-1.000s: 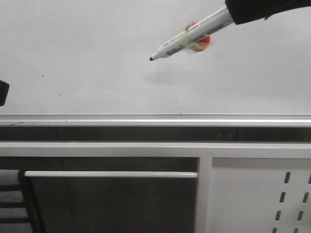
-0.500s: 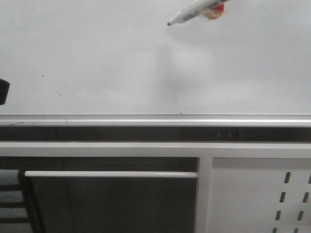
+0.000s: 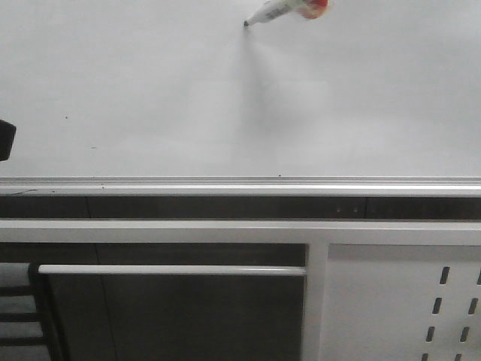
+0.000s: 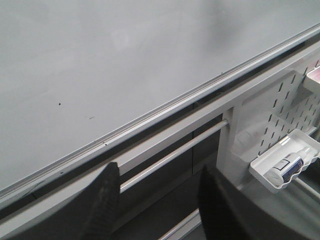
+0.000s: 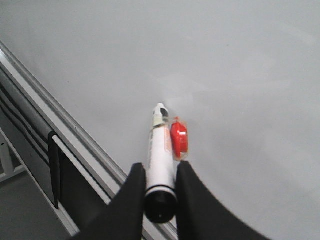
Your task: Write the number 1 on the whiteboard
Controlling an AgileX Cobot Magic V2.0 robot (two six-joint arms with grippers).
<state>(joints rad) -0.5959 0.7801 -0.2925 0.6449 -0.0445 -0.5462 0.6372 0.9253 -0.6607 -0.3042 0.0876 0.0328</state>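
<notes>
Whiteboard: the whiteboard [image 3: 150, 90] fills the upper half of the front view, plain white and glossy, with a silver edge strip [image 3: 240, 185] running across the frame just below mid-height; a few tiny dark specks sit at its left.
Number 1: no black stroke shows on the board in any view; the surface under the marker tip is bare.
Marker: a white marker [image 3: 279, 10] enters at the top edge of the front view, right of centre, slanting down to the left, its dark tip at or just off the board; a small red piece [image 3: 316, 7] is taped to its barrel.
Right gripper: in the right wrist view the right gripper [image 5: 160, 192] has its two black fingers [image 5: 131, 200] clamped on the rear end of the marker barrel, the tip pointing away toward the board.
Left gripper: the left gripper [image 4: 157, 192] shows at the bottom of the left wrist view, fingers spread apart with nothing between them, over the frame below the board's edge.
Tray: a small white tray [image 4: 285, 165] at the right of the left wrist view holds a white and blue item, hung on a perforated white panel [image 4: 280, 105].
Rail: a white bar [image 3: 171, 269] runs across the lower left of the front view.
</notes>
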